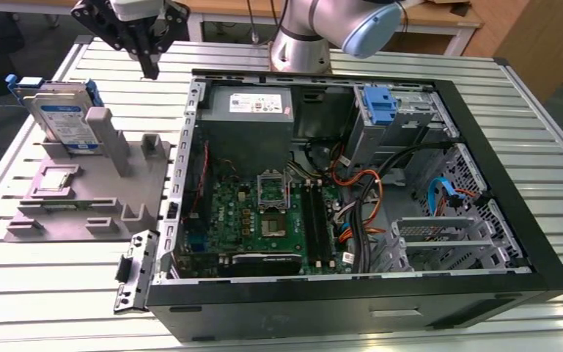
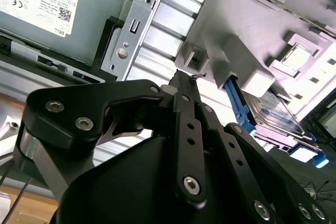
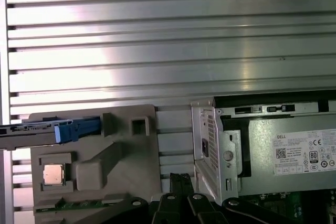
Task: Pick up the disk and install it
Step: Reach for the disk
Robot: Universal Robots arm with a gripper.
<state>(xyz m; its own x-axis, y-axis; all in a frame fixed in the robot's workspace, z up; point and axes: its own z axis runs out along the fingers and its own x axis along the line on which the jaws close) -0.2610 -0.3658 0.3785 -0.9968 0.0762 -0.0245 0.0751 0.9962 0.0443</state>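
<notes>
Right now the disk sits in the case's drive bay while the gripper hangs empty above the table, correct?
No. The exterior view shows the disk standing in the grey fixture beside the case; the gripper does hang empty above the table.

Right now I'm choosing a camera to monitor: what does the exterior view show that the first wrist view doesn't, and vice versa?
Exterior view adds the motherboard, the blue-handled drive bay and the label face of the disk. First wrist view adds the disk edge-on and a green strip in the fixture. Both share the disk standing there, the power supply and the gripper.
</notes>
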